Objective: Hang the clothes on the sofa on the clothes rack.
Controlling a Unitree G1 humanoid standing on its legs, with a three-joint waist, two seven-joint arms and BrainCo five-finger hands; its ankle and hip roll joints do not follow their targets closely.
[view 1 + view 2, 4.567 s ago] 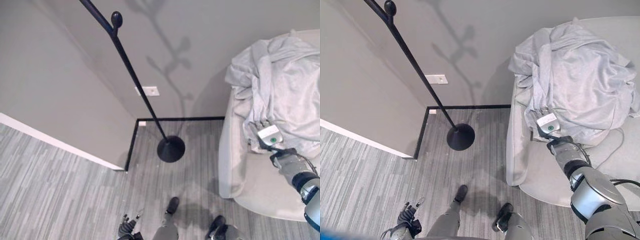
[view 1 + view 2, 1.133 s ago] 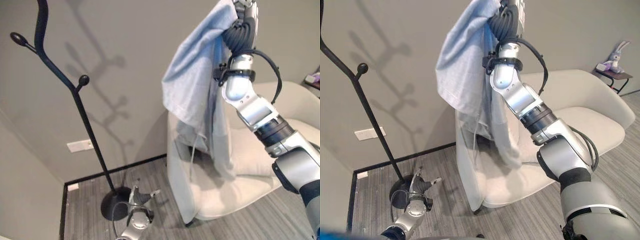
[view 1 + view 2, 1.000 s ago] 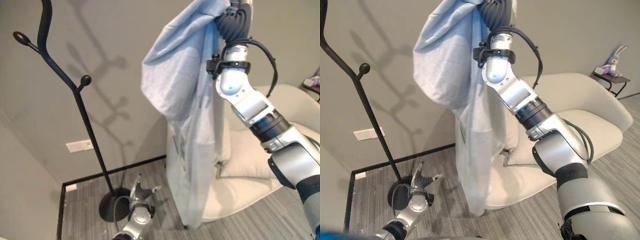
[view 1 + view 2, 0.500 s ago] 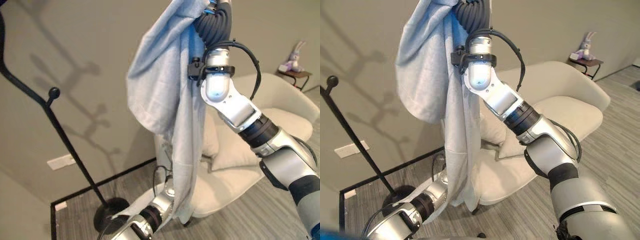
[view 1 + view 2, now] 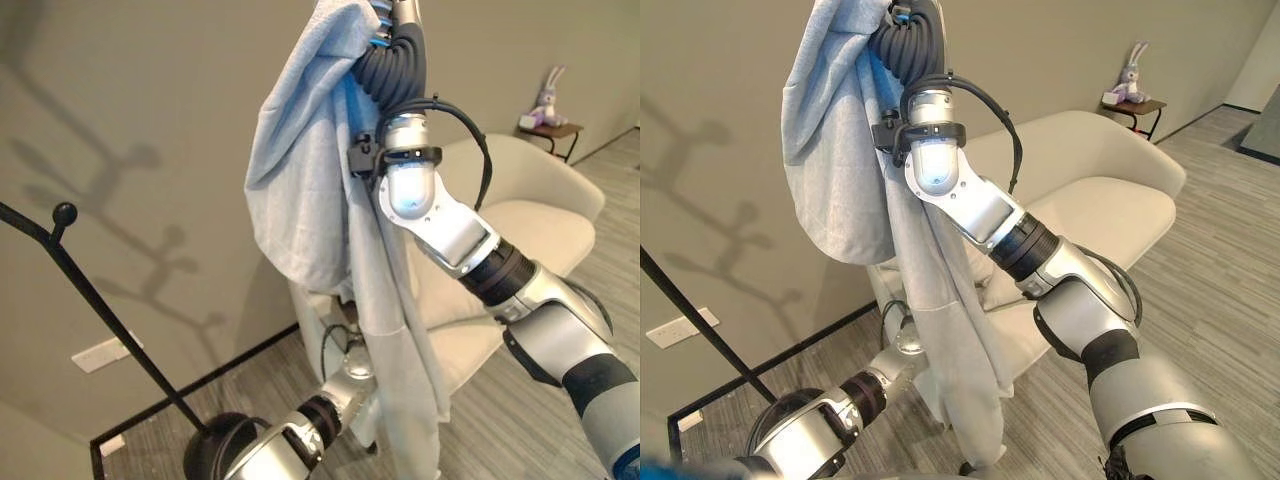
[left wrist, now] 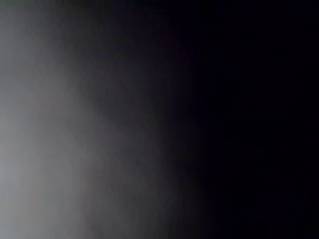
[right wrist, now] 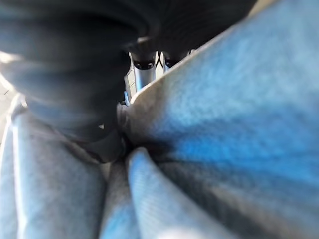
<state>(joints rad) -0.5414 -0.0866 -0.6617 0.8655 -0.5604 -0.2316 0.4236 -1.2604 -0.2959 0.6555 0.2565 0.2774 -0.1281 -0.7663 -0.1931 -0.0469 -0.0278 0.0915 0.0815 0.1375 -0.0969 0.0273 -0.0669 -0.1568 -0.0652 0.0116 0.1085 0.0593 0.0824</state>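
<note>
A light grey-blue garment hangs in the air, gathered at the top and trailing down to a hem near the floor. My right hand is raised high above it. In the right wrist view that hand's fingers are curled into the bunched cloth. My left arm reaches up from the lower left to the garment's lower part, where the hand is hidden behind the cloth. The black clothes rack stands to the left, with a knobbed branch and a round base, apart from the garment.
A cream sofa stands behind the garment, against the wall. A plush rabbit sits on a small side table at the far right. A wall socket is low on the wall by the rack. Grey plank floor lies open to the right.
The garment was lifted off the sofa and now hangs from my raised right hand. My left arm rose from near the floor to the garment's lower part. The camera has turned right.
</note>
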